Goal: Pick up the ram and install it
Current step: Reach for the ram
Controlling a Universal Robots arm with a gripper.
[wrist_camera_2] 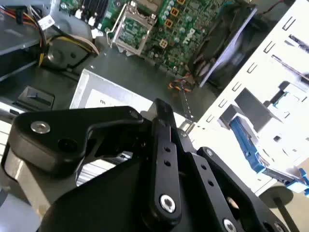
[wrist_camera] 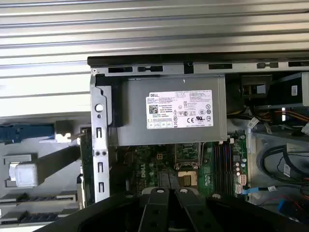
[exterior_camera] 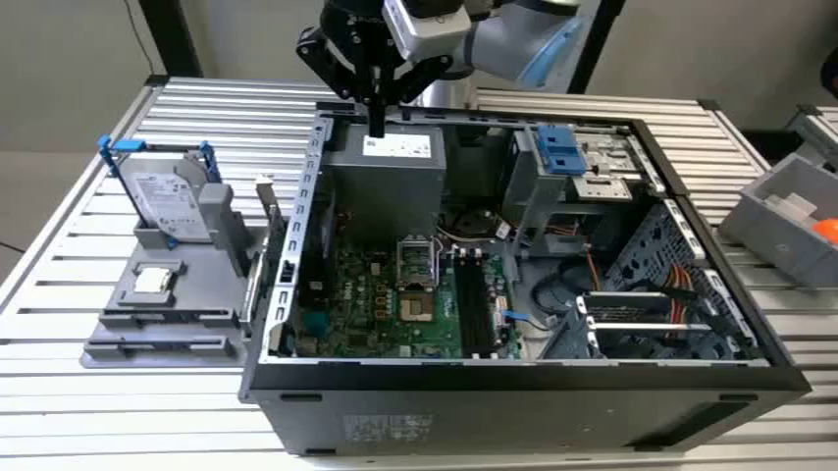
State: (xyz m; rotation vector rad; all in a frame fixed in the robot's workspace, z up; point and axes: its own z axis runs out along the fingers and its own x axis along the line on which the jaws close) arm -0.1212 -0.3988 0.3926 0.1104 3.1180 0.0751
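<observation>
Gripper (exterior_camera: 377, 116): we see it hanging over the far end of the open case (exterior_camera: 524, 402), right above the grey power supply (exterior_camera: 387, 172).
Fingers (wrist_camera: 154, 208): pinched close together, and we spot nothing between them.
Expansion card: standing on edge in the grey holder (exterior_camera: 164, 304) on the bench (exterior_camera: 78, 412), just outside the case wall on the exterior view's left, well apart from the gripper.
Hard drive (exterior_camera: 171, 201): propped up in the same holder, further to the exterior view's left than the expansion card.
</observation>
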